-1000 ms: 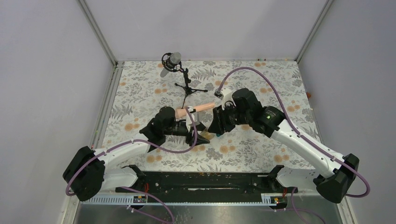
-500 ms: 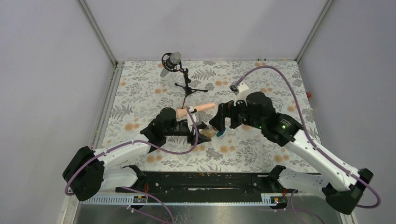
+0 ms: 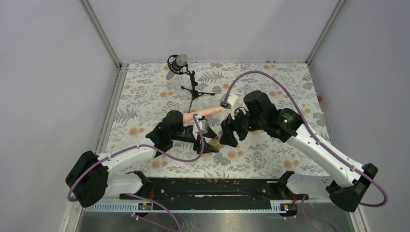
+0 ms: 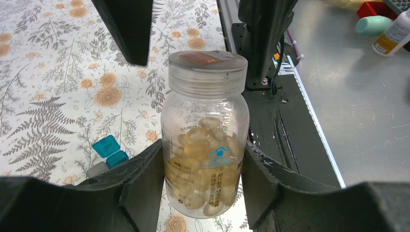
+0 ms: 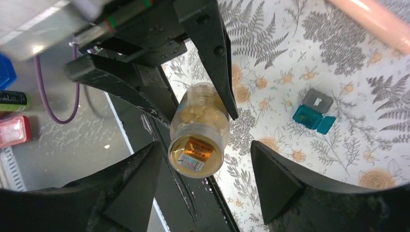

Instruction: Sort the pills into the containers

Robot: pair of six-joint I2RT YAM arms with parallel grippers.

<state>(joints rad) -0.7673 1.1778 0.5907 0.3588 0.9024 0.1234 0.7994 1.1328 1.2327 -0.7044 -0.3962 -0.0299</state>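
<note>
My left gripper [image 4: 203, 181] is shut on a small clear bottle [image 4: 205, 145] full of yellowish pills, with its clear lid on; its fingers [image 4: 140, 188] press both sides. In the top view the left gripper [image 3: 209, 145] holds it [image 3: 216, 141] well above the table. My right gripper [image 5: 205, 176] is open, with the bottle's lid [image 5: 197, 155] between its jaws and a gap on each side; in the top view it [image 3: 227, 138] is right at the bottle. The teal-and-grey box [image 5: 313, 113] lies open on the cloth and also shows in the left wrist view [image 4: 109, 151].
A long peach cylinder [image 3: 203, 112] lies behind the grippers and shows in the right wrist view [image 5: 377, 19]. A microphone on a small tripod [image 3: 186, 72] stands at the back. The table's black front rail [image 3: 208, 186] is in front of the bottle.
My right arm shifted slightly and turned, bringing its open jaws around the bottle's lid. My left gripper shifted slightly forward with the bottle.
</note>
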